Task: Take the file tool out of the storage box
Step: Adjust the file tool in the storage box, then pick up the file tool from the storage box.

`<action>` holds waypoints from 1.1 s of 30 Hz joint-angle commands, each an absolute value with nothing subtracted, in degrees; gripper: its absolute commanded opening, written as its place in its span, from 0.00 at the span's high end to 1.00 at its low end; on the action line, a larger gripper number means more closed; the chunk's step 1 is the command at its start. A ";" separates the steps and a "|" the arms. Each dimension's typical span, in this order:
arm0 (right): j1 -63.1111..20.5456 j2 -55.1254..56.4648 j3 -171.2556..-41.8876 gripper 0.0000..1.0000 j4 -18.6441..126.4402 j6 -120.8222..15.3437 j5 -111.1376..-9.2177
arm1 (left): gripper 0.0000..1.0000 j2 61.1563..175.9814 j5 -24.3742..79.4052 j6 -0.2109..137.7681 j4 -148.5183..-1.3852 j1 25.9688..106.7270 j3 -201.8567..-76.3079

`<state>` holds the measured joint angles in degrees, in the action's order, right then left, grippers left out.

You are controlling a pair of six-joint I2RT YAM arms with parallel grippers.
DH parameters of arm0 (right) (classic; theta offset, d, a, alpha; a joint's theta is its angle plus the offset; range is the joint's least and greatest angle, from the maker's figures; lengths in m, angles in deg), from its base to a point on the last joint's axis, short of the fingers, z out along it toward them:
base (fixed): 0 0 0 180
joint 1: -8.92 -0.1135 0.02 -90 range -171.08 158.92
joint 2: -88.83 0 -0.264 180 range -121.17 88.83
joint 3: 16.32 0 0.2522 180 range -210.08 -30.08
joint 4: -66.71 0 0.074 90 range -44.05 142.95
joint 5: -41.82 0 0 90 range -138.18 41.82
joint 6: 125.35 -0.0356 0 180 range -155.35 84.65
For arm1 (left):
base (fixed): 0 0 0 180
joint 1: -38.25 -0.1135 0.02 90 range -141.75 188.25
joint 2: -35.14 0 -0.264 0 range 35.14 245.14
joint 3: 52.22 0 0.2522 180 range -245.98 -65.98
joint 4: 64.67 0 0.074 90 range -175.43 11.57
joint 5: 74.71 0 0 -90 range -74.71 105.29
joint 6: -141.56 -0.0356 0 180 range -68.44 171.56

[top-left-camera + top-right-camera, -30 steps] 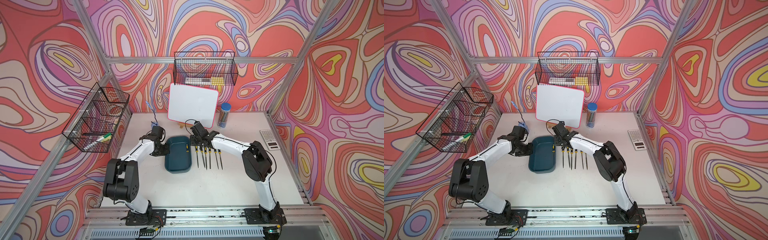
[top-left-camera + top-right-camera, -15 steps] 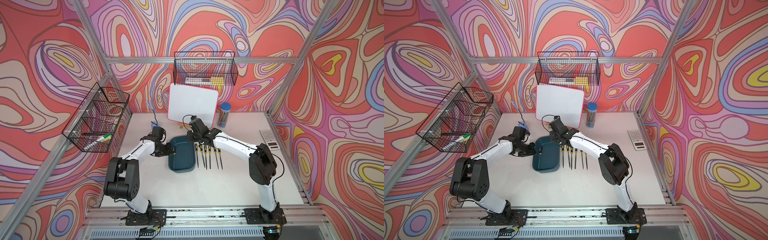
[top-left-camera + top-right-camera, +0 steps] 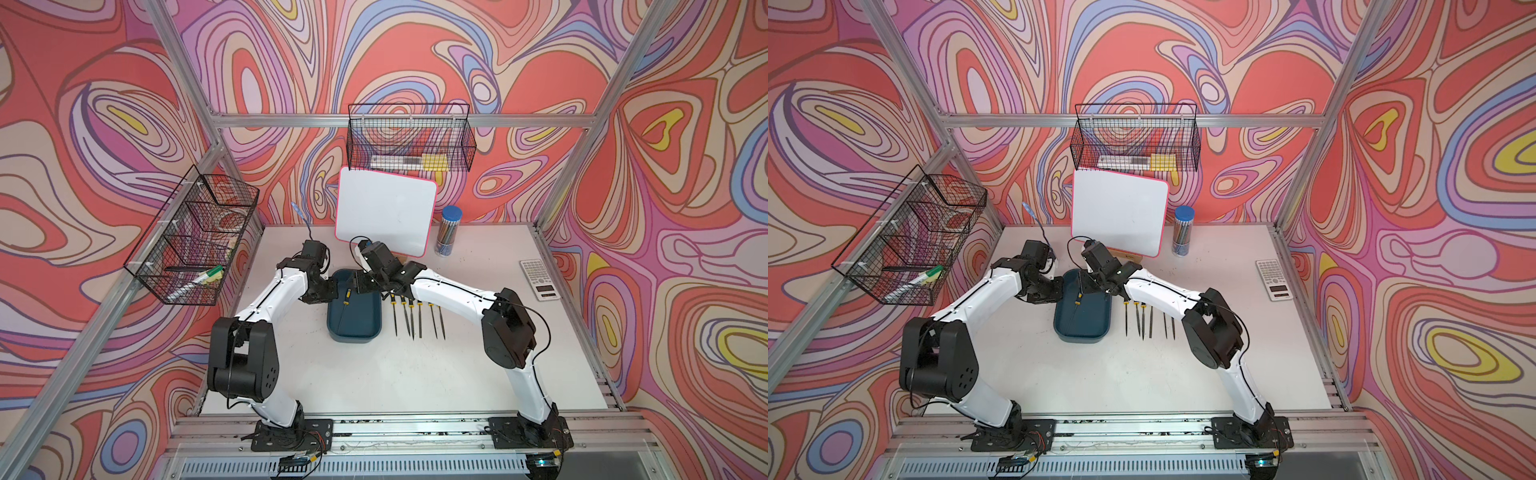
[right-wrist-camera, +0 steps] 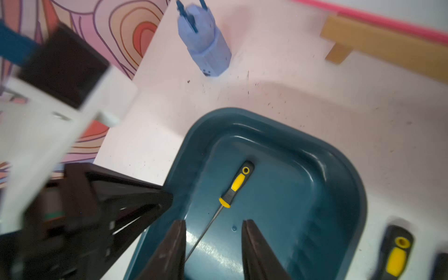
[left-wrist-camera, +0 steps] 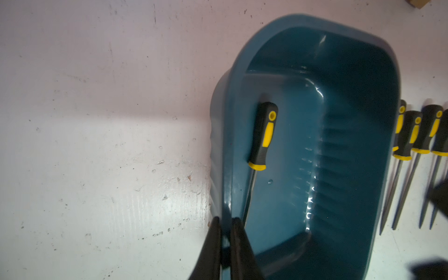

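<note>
The left fingers (image 5: 212, 247) are clamped on the rim of the storage box's (image 5: 351, 145) left wall, one inside and one outside; the file tool (image 5: 263, 135) lies on the box floor along that wall, with its black-and-yellow handle toward the back; the right fingers (image 4: 173, 247) hang parted above the box, gripping nothing; a row of other files (image 3: 415, 316) lies on the table (image 3: 374, 374) just right of the box.

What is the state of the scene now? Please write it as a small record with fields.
storage box: raised off the table, at least on its left side
file tool: lying inside the box, near the gripped wall
left hand: shut on the box wall
right hand: open above the box, over the file's shaft
other files: in a row on the table beside the box
task: file not yet out
</note>
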<state>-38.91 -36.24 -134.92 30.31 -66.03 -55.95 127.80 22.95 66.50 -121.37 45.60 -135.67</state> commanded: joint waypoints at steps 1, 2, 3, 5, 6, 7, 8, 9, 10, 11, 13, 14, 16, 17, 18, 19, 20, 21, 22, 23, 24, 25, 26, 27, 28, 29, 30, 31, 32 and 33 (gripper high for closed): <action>-38.94 -40.32 -135.03 0.59 30.72 -71.36 -60.48 | 1.00 126.51 22.43 65.70 -123.04 45.46 -135.03; -38.95 -41.16 -135.00 0.59 30.96 -72.53 -60.73 | 1.00 126.43 22.26 65.71 -122.92 45.46 -134.61; -38.90 -41.80 -135.07 0.59 30.89 -73.27 -60.97 | 1.00 126.29 22.15 65.66 -122.76 45.46 -134.26; -38.98 -42.86 -135.64 0.59 29.91 -73.92 -60.62 | 1.00 126.07 22.10 65.66 -122.30 45.46 -133.46; -38.93 -43.07 -135.76 0.58 29.40 -73.94 -60.08 | 1.00 126.02 22.00 65.71 -122.04 45.46 -133.10; -38.93 -43.27 -135.97 0.58 28.66 -73.85 -59.11 | 1.00 126.04 22.01 65.71 -121.79 45.46 -132.73; -38.93 -43.37 -136.22 0.58 27.86 -73.51 -58.31 | 1.00 126.11 22.14 65.79 -121.47 45.46 -132.33; -38.90 -43.44 -136.69 0.58 27.03 -73.13 -57.68 | 1.00 126.19 22.21 65.88 -121.09 45.46 -131.97; -38.94 -43.53 -137.24 0.58 26.07 -72.67 -56.80 | 1.00 126.33 22.50 66.10 -120.62 45.46 -131.53; -38.93 -43.30 -137.52 0.58 25.75 -72.15 -55.87 | 1.00 126.37 22.98 66.44 -119.88 45.46 -130.89; -38.98 -42.36 -137.10 0.57 25.70 -71.64 -54.60 | 1.00 126.28 24.86 67.13 -117.53 45.46 -129.21; -38.94 -41.62 -136.89 0.57 25.74 -71.25 -53.63 | 1.00 126.30 26.02 67.63 -115.95 45.46 -128.12; -38.90 -41.07 -137.80 0.57 24.51 -70.33 -52.19 | 1.00 126.56 28.81 68.93 -112.74 45.28 -126.28; -38.92 -41.27 -139.00 0.56 23.09 -69.62 -51.19 | 1.00 127.07 30.03 69.66 -111.77 45.32 -125.77; -38.93 -41.54 -140.00 0.57 21.66 -69.10 -50.57 | 1.00 127.56 31.03 70.11 -111.13 45.28 -125.57; -38.96 -42.00 -141.43 0.57 19.96 -68.57 -49.65 | 1.00 128.23 31.65 70.57 -110.75 45.28 -125.44; -38.98 -42.28 -142.46 0.56 18.46 -68.12 -48.74 | 1.00 128.72 31.92 70.83 -110.54 45.28 -125.39; -38.98 -42.62 -143.24 0.57 17.32 -67.68 -48.29 | 1.00 128.96 32.04 70.89 -110.45 45.29 -125.48; -39.11 -42.88 -144.14 0.56 15.98 -67.20 -47.52 | 1.00 129.04 31.88 70.94 -110.43 45.28 -125.39; -39.24 -43.15 -145.11 0.56 14.50 -66.67 -46.51 | 1.00 129.01 31.72 70.85 -110.32 45.28 -125.33; -39.48 -43.39 -146.06 0.56 13.23 -66.17 -45.42 | 1.00 129.01 31.57 70.85 -110.34 45.28 -125.30; -39.70 -43.69 -147.00 0.56 11.82 -65.55 -44.14 | 1.00 129.01 31.25 70.79 -110.42 45.28 -125.24; -39.91 -44.08 -147.99 0.56 10.57 -65.08 -43.24 | 1.00 129.01 30.74 70.77 -110.59 45.24 -125.21; -39.89 -44.29 -148.63 0.56 9.53 -64.90 -42.79 | 1.00 129.09 30.58 70.72 -110.76 45.28 -125.21; -39.99 -44.79 -149.34 0.56 8.38 -64.79 -42.32 | 1.00 129.18 30.36 70.72 -110.82 45.28 -125.22; -39.95 -45.29 -150.07 0.56 7.08 -64.79 -41.59 | 1.00 129.18 30.31 70.72 -110.85 45.28 -125.21; -39.95 -45.74 -150.58 0.55 6.13 -64.76 -41.21 | 1.00 129.10 30.17 70.72 -110.96 45.27 -125.22; -39.95 -46.15 -150.98 0.55 5.23 -64.79 -40.77 | 1.00 129.09 29.99 70.72 -110.95 45.28 -125.21; -39.97 -46.42 -151.34 0.55 4.52 -64.77 -40.41 | 1.00 129.08 29.81 70.70 -110.91 45.28 -125.17; -40.01 -46.66 -151.53 0.55 4.07 -64.80 -40.40 | 1.00 129.09 29.62 70.63 -110.86 45.28 -125.13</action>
<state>-39.70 -44.48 -150.39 9.16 -65.86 -43.16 127.63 30.18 70.24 -111.14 45.34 -126.49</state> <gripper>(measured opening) 0.450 0.115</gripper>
